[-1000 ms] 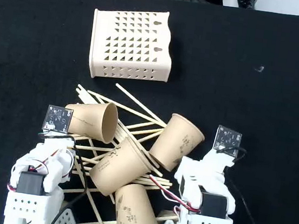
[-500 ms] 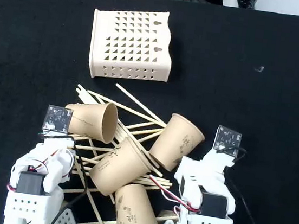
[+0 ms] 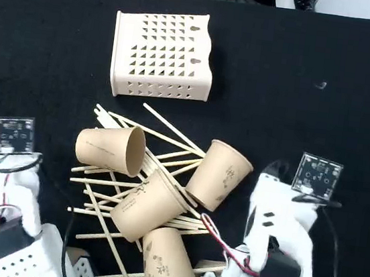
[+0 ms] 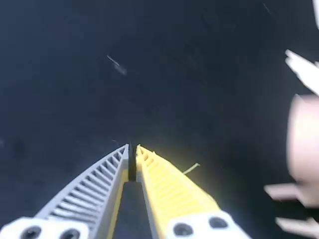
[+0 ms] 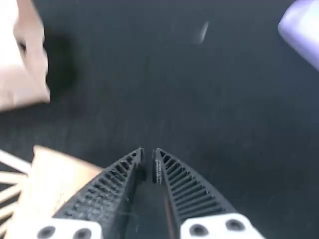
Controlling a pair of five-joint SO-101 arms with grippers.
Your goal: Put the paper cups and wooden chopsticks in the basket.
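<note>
Atop black table [image 3: 309, 113], cups [image 3: 111, 148] and chopsticks [image 3: 166, 123]

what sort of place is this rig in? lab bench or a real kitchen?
Most likely a lab or workshop bench, not a kitchen: a black-covered table, the left arm and right arm at its near edge, and a staged heap of paper cups and chopsticks near a basket.

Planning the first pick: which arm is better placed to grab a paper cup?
Right, probably. The right tool sits beside a tan paper cup; the left tool faces black cloth.
</note>
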